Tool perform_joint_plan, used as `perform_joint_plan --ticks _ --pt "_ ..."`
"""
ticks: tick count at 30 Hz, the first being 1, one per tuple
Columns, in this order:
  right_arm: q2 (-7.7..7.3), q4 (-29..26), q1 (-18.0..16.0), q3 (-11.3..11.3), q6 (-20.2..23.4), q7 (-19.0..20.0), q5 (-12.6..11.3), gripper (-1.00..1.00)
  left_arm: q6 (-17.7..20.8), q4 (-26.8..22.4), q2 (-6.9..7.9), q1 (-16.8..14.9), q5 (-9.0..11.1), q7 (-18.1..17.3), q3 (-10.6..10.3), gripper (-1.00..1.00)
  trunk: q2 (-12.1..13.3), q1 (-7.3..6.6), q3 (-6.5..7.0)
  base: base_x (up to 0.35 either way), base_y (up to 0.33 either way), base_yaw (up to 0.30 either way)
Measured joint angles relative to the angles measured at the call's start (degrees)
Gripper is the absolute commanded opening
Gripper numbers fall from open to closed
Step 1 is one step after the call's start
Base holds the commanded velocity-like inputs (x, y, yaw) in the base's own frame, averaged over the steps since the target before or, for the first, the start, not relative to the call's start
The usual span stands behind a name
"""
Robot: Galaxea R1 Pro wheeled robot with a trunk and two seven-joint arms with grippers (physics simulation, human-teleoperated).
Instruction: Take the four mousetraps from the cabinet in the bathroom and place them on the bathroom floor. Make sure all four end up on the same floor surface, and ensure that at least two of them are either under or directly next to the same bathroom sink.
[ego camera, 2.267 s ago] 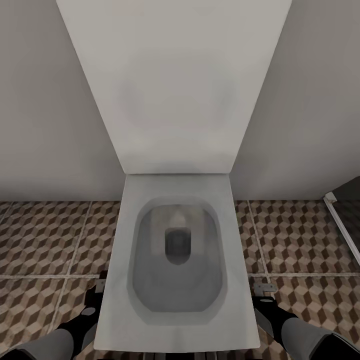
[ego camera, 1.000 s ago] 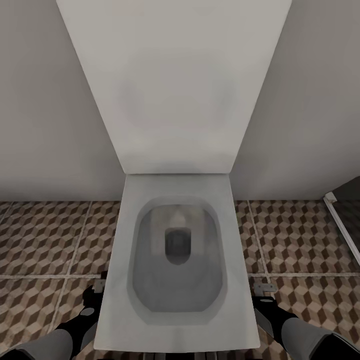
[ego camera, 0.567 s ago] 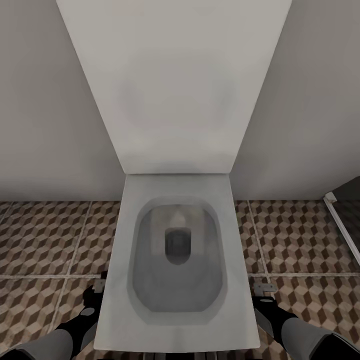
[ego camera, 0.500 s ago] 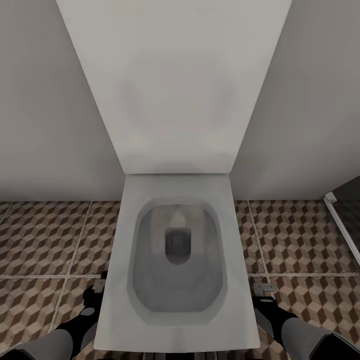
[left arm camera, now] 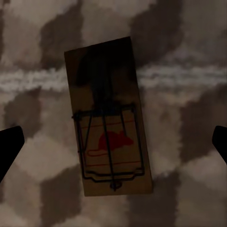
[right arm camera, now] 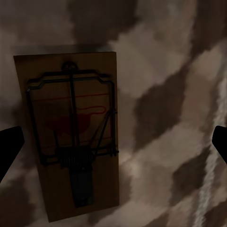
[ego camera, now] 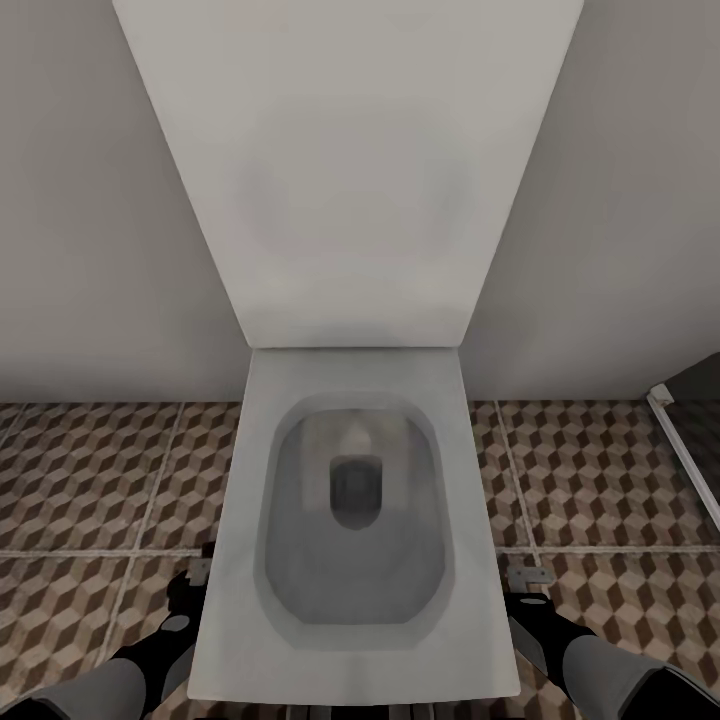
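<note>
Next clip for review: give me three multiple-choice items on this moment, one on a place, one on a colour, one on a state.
1. Where does the mousetrap under the left tool lie?
A. on the patterned floor tiles
B. inside the toilet bowl
C. on a wooden shelf

2. What colour is the mouse printed on that trap?
A. blue
B. red
C. green

3. How do the left tool's fingers stand?
A. shut on the trap
B. spread wide, clear of the trap
C. shut on nothing

Key:
1 A: the mousetrap lies flat across a grout line of the bathroom floor.
2 B: its print is red.
3 B: the left tool shows dark fingers at both edges, trap untouched.
</note>
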Motion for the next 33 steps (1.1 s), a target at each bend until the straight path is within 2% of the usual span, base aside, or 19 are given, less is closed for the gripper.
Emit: perform_joint_plan --ticks 9,33 --pt "0.00 0.0 0.0 0.0 0.0 0.0 0.0 1.00 0.6 -0.2 -0.05 0.0 0.6 0.0 0.6 1.00 0.0 0.03 0.00 -0.145 0.000 0.000" --pt "0.00 0.0 0.0 0.0 -0.1 0.0 0.1 1.00 0.9 -0.5 0.02 0.0 0.9 -0.1 1.0 1.00 0.0 0.04 0.00 -0.330 0.000 0.000"
